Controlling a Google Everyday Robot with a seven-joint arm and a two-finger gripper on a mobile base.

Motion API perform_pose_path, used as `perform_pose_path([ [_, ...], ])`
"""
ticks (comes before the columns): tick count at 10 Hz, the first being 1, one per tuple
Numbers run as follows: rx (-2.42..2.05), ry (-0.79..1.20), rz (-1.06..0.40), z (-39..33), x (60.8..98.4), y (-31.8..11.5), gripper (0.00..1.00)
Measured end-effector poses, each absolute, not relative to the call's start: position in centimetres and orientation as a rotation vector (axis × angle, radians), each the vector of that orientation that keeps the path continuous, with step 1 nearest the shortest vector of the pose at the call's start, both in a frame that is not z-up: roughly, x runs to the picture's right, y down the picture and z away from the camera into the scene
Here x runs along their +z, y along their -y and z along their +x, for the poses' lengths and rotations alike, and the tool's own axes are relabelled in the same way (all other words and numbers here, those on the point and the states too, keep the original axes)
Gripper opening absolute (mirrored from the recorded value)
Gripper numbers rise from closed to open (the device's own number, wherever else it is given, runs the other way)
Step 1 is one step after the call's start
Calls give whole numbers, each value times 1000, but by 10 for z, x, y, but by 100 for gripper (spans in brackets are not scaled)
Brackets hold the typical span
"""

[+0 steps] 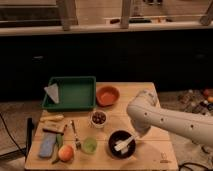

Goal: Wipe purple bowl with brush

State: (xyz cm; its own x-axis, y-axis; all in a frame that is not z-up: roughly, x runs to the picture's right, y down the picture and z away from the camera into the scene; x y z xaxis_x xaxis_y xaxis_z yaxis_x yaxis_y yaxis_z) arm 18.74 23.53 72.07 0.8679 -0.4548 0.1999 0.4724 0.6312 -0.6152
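The purple bowl [121, 144] sits on the wooden table [150, 155] near its front edge, right of centre. The brush [125, 143] lies slanted across the bowl, its white handle inside the rim and pointing up to the right. My gripper [137, 134] is at the bowl's upper right rim, at the handle's upper end, under my white arm [165, 120]. The brush's white head shows plainly against the bowl's dark inside.
An orange bowl [108, 95] and a green tray [70, 93] stand at the back. A small white bowl of dark fruit [99, 118], a green cup [90, 145], a fork [75, 135], an orange fruit [65, 152] and a blue sponge [47, 145] lie to the left.
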Motion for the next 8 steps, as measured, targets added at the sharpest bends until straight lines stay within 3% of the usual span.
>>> perform_pose_path([
  [3,-512,-17,-698,206,723,-229,0],
  [8,-533,-15,-662,192,767,-197,0],
])
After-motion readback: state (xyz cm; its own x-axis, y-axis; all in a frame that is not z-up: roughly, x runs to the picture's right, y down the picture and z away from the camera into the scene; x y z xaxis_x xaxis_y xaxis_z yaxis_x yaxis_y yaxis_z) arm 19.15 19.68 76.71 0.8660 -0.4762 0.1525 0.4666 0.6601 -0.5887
